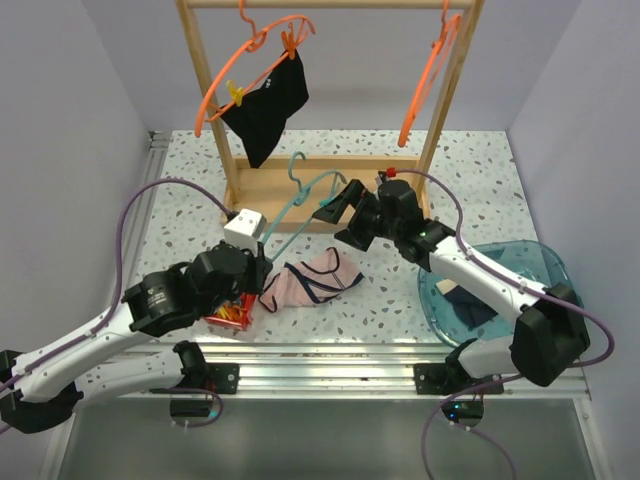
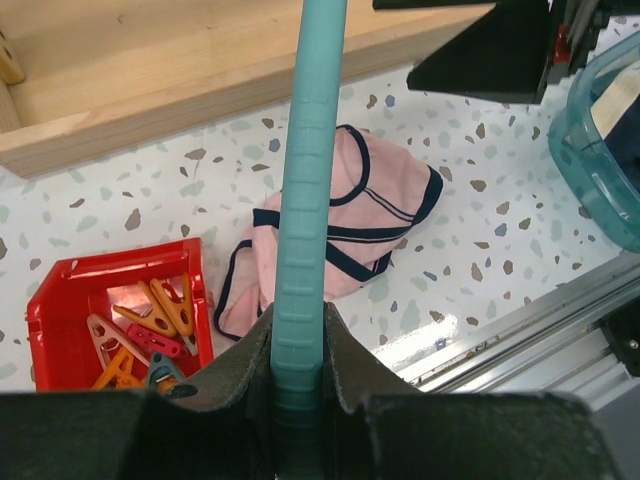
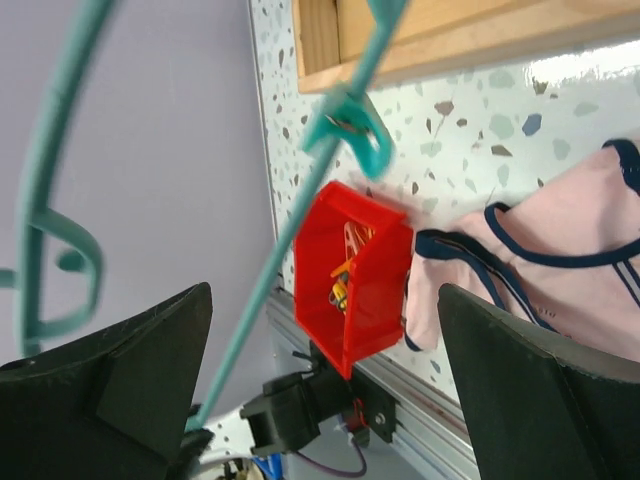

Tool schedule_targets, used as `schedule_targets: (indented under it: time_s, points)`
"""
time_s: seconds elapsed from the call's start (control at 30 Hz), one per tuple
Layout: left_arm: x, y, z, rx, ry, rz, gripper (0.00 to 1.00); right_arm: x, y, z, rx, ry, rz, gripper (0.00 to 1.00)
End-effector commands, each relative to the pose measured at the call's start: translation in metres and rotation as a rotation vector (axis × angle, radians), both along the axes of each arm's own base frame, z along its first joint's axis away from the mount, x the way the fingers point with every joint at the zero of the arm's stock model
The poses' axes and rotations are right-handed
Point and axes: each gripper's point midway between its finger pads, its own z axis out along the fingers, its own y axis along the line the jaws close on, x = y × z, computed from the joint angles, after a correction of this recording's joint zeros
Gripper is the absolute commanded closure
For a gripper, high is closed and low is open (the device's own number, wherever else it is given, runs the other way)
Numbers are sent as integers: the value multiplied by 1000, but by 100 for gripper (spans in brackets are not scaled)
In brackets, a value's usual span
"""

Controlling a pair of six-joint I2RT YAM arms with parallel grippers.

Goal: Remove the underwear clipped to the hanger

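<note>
1. The left claw is clenched on the teal hanger. It props the hanger aslant above the worktop, probably so the other arm can work its clips.
2. The right claw stands wide open beside that hanger and grips nothing. The hanger's clip in its view is bare of fabric.
3. The pink briefs lie crumpled on the worktop under the hanger, free of it. They are just beside the red bin that holds loose pegs.
4. A dark garment, probably the navy briefs, lies in the tub on the right. Freed pieces likely belong there, so the pink pair seems due there next.
5. The black briefs hang clipped to an orange hanger on the rack. They are the piece left to free.
</note>
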Motion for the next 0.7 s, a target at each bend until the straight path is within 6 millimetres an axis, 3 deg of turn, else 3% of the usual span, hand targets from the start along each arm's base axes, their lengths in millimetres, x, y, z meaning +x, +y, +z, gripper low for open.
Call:
schedule_targets:
  time_s: [0.0, 0.2, 0.33, 0.67]
  points:
    - [0, -10, 3, -30, -14, -43, 100, 25, 0, 35, 64, -46, -55, 1]
    - [-1, -12, 0, -28, -6, -53, 100, 49, -12, 24, 51, 35, -143, 7]
    - [0, -10, 3, -33, -17, -43, 100, 51, -20, 8, 24, 107, -162, 12]
    - [1, -10, 3, -28, -18, -42, 100, 68, -33, -8, 19, 147, -204, 27]
